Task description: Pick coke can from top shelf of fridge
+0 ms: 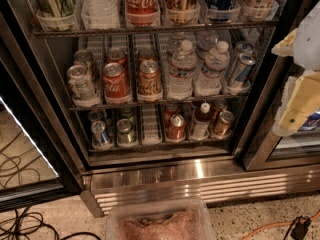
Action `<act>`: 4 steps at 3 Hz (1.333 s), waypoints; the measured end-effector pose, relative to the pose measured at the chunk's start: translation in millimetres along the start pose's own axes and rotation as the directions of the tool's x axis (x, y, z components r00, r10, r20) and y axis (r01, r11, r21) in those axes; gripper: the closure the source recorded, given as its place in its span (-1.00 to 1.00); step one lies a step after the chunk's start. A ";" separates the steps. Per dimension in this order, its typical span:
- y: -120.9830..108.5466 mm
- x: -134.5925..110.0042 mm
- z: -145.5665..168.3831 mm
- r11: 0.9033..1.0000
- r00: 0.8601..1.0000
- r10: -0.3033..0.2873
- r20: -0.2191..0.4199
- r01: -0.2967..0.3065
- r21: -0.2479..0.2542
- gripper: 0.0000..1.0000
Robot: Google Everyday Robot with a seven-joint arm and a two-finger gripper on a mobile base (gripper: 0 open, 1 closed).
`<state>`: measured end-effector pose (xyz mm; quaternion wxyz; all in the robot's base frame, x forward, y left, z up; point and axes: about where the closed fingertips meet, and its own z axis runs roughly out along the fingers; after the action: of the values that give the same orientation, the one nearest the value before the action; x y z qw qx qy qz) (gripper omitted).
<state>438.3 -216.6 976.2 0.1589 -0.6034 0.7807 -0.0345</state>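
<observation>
Right of the fridge [165,176], the gripper [286,84] shows fingers [302,101] spread, empty, far from the coke can [141,1].

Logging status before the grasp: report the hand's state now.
Hand: open and empty; it sits at the right edge, beside the fridge frame, well clear of the coke can on the top shelf.

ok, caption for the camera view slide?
Open fridge with coke can on the top shelf; gripper at the right edge, not yet at the can.
</observation>
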 end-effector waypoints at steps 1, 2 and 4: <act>-0.5 -0.3 -0.1 1.000 1.000 -0.001 0.000 0.001 0.002 -1.00; -10.8 -11.2 -0.4 0.999 0.996 0.009 0.092 -0.012 0.036 -1.00; -43.1 -38.3 -5.1 0.981 0.876 0.156 0.457 -0.193 0.035 -1.00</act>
<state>485.4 -192.4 999.5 0.3623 -0.5151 0.7715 0.0904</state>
